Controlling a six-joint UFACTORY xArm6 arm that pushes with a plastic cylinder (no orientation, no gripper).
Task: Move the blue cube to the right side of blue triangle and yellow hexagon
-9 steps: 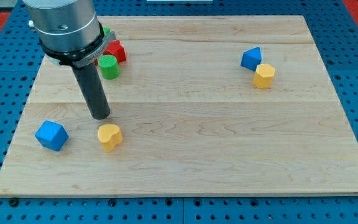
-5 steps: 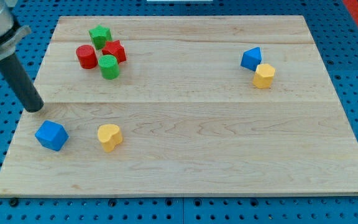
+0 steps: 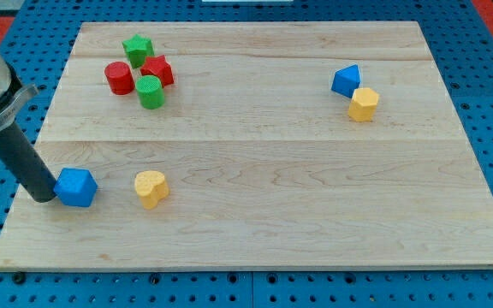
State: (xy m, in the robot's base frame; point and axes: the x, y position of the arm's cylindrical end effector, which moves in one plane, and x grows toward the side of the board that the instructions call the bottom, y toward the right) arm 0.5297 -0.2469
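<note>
Camera view shows my tip [image 3: 43, 197] pressed against the view's left face of the small blue cube [image 3: 77, 187], on the wooden board [image 3: 255, 214] near its bottom-left corner; being a bare rod, it grips nothing. That side suits pushing rightward. Just beyond sits a yellow heart-shaped block [image 3: 151, 188], probably in the way. Far across wait the blue triangle [image 3: 346, 80] and yellow hexagon [image 3: 364, 103], touching.
</note>
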